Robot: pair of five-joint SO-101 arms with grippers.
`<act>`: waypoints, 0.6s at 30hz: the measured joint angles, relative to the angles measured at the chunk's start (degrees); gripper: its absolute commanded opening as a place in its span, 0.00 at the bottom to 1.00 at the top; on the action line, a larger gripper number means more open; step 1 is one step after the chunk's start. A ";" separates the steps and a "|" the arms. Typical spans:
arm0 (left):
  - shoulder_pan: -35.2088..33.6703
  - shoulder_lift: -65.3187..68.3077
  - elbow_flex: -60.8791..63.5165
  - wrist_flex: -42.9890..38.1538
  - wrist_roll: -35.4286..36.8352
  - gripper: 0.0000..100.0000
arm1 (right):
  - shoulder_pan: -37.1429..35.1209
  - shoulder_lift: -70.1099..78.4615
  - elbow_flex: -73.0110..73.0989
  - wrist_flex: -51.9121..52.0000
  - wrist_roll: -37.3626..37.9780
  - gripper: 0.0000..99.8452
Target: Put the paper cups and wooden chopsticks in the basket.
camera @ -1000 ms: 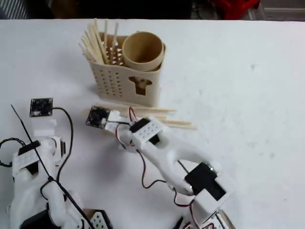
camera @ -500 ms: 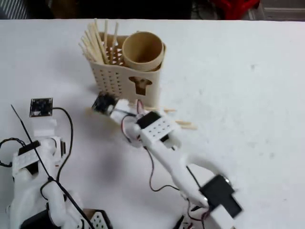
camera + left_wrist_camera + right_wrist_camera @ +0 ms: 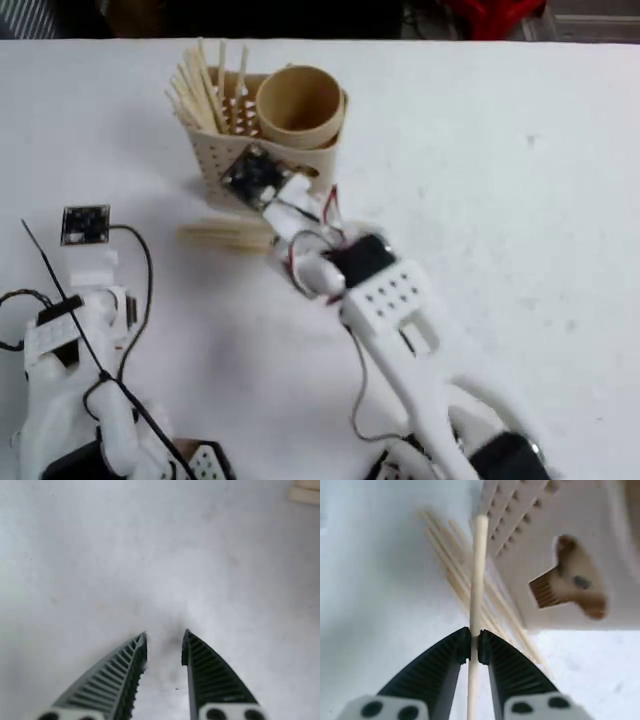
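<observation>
The basket (image 3: 212,160) stands on the far side of the table (image 3: 500,200), left of centre. A paper cup (image 3: 300,105) sits in its right part and a bunch of chopsticks (image 3: 200,90) stands upright in its left part. More loose chopsticks (image 3: 222,236) lie on the table just in front of the basket; their right ends are hidden under the right arm (image 3: 390,300), so they cannot be counted.

The right gripper (image 3: 474,642) is in front of the basket's near wall (image 3: 615,555), its fingers clenched on a single chopstick (image 3: 479,565). That stick's near end is cut off at the picture's edge, and its far tip overlaps the basket's corner; whether it touches is unclear.

The left gripper (image 3: 164,645) is at the near left over bare table, fingers slightly parted and grasping nothing.
</observation>
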 measured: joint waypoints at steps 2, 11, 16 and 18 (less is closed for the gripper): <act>0.00 0.00 0.00 0.00 0.00 0.13 | -0.09 -4.31 -1.23 0.00 -1.32 0.02; 0.00 0.00 0.00 0.00 0.00 0.13 | -0.53 -6.24 -23.74 -0.44 -5.36 0.02; 0.00 0.00 0.00 0.00 0.00 0.13 | -1.05 4.48 -36.22 -9.14 -5.45 0.02; 0.00 0.00 0.00 0.00 0.00 0.13 | -1.23 9.85 -40.00 -14.42 -5.45 0.02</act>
